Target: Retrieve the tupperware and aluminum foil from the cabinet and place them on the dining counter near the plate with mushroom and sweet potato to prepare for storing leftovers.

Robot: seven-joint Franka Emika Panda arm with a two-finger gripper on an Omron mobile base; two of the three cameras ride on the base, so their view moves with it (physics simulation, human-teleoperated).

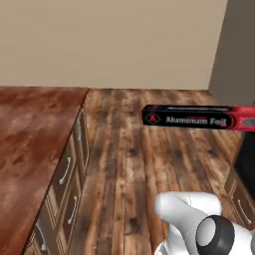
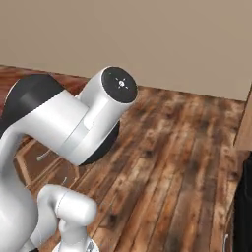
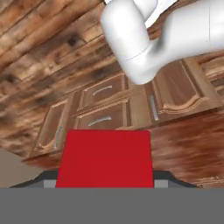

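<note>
I see the aluminum foil level in mid-air above the plank floor, at about three o'clock in the left base view, its black length running crosswise with the white lettering readable and its red end toward the right edge of that picture. In the hand view the carton's red end sits at six o'clock, square to the camera, right where the tool's tips would rise; the tips themselves show on either side of it, so I judge the tool to be pinching the carton across its width, though I cannot see the contact.

To the left, at nine o'clock in the left base view, lies the dining desk, reddish-brown and wood-grained, with drawer fronts and curved grey handles below its edge. The foil is well apart from it, over the floor. A beige wall closes the scene at twelve o'clock.

The same drawer fronts run across the hand view beyond the carton.
</note>
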